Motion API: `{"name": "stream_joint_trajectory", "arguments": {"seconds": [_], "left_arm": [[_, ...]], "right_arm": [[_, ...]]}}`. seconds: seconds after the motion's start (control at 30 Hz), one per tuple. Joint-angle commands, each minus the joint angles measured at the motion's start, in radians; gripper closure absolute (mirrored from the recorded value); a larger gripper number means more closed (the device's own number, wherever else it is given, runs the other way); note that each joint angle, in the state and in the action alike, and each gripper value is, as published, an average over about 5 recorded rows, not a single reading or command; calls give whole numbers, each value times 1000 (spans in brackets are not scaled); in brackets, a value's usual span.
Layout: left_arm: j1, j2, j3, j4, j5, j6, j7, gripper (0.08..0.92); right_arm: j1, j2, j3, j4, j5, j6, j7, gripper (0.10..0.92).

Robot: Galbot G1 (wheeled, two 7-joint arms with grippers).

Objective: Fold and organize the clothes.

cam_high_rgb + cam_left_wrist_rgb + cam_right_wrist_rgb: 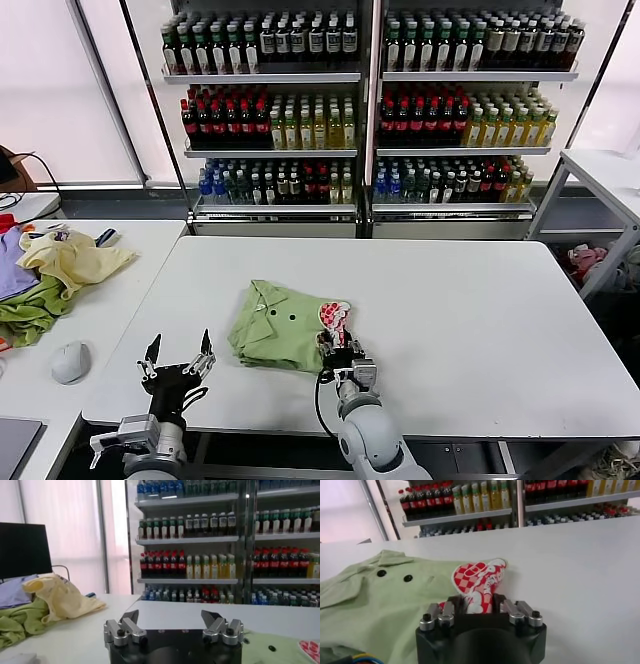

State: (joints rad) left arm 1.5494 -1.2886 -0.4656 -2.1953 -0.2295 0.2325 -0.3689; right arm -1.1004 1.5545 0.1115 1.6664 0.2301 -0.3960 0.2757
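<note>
Your shirt (pixel 280 328), the sage-green one with the collar and small dark buttons, lay bunched in a rough fold on the white table (pixel 450 300), toward its near edge and a little left of centre, collar pointing to the left. You had the right gripper (pixel 341 349) at the shirt's near right corner, where the red-and-white printed graphic (pixel 334 316) curls up; in the right wrist view the fingers (pixel 449 611) stood partly open with that printed fabric (pixel 477 582) bunched between them, so it read as closing on the graphic part of the shirt (pixel 375 600), though the fingertips themselves were hidden under the cloth. Two dark buttons (pixel 394 575) showed on the green just beside the print. Your left gripper (pixel 178 362) hung off the shirt, raised above the table's near left corner, well apart from the garment, with its jaws spread wide and nothing between them; the left wrist view showed both fingers (pixel 125 625) splayed over bare tabletop. On the neighbouring table to the left sat the heap of other garments (pixel 50 275), pale yellow over darker green with a bit of purple, and a grey computer mouse (pixel 71 361) nearer the robot. Behind the tables stood shelves of bottled drinks (pixel 370 100).
</note>
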Motion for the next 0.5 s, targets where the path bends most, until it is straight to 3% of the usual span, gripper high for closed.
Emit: {"name": "stream_joint_trajectory", "arguments": {"seconds": [0.03, 0.3, 0.5], "left_arm": [[21, 0, -9, -10, 9, -7, -3, 177], [26, -2, 8, -19, 22, -3, -1, 177], [30, -8, 23, -14, 43, -2, 1, 177]], "right_arm": [[45, -97, 66, 23, 15, -41, -41, 618], [194, -297, 170, 2, 27, -81, -144, 837], [239, -368, 219, -45, -61, -14, -266, 864]]}}
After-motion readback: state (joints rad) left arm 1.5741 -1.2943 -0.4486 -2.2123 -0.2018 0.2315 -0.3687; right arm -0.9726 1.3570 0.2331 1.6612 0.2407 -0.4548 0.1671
